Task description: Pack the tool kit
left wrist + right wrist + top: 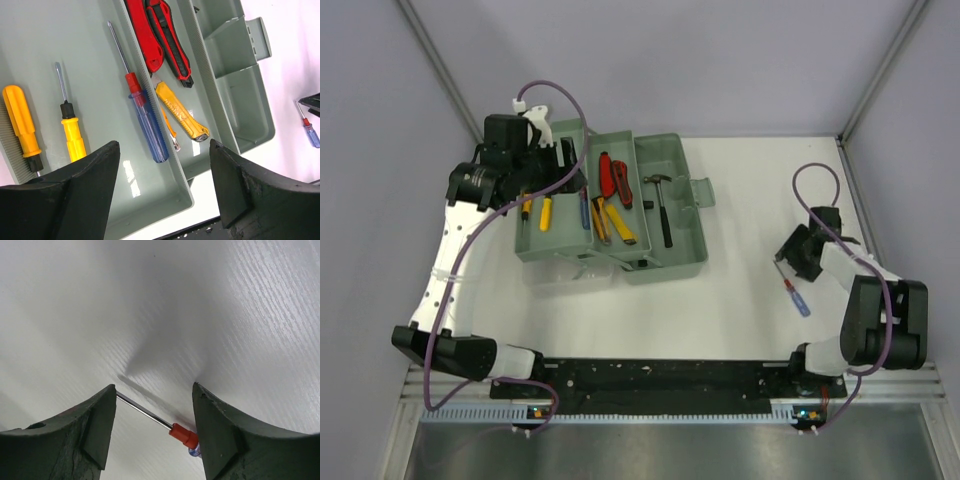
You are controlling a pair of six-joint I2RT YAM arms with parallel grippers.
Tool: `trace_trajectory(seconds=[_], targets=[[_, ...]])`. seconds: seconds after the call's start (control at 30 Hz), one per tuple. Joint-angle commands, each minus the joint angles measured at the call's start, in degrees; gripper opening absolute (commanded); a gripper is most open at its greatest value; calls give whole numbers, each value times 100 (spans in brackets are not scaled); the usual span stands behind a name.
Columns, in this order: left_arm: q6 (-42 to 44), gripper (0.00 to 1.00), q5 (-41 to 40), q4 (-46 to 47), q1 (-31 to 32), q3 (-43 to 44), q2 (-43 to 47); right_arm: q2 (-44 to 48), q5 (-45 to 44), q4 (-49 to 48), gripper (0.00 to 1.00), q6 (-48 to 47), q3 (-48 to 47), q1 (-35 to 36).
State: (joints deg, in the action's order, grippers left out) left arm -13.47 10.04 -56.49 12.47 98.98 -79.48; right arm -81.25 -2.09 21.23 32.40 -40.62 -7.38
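The grey-green toolbox (680, 255) stands open at the back left, its tiered trays spread out. My left gripper (546, 163) hovers open over the left tray (100, 45), holding nothing. Two yellow screwdrivers (72, 135) and a blue-handled one (149, 127) lie in that tray. Red utility knives (150, 35) and a yellow knife (181, 112) lie in the middle tray, and a black hammer (662, 210) lies in the box body. On the table at right lies a small blue-handled screwdriver (796, 297). My right gripper (153, 390) is low over it, jaws apart either side of its shaft (147, 413).
The toolbox lid latch (701, 192) sticks out towards the table's middle. Purple cables (560, 95) loop over both arms. Grey walls close in the table on the left, back and right. The arm bases sit on a black rail (660, 378) at the near edge.
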Motion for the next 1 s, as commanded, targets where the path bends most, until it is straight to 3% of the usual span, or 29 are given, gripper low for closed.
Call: trace_trajectory(seconds=[0.0, 0.33, 0.67, 0.97], targets=[[-32, 76, 33, 305, -16, -54, 214, 48, 174, 751, 64, -277, 178, 210], [-32, 77, 103, 349, -16, -2, 161, -250, -194, 1058, 65, -938, -95, 649], [-50, 77, 94, 305, -16, -19, 205, 557, -73, 1041, 65, -1087, -139, 1238], [-50, 77, 112, 349, -16, -2, 170, 629, -20, 1216, 65, -1157, -7, 1809]])
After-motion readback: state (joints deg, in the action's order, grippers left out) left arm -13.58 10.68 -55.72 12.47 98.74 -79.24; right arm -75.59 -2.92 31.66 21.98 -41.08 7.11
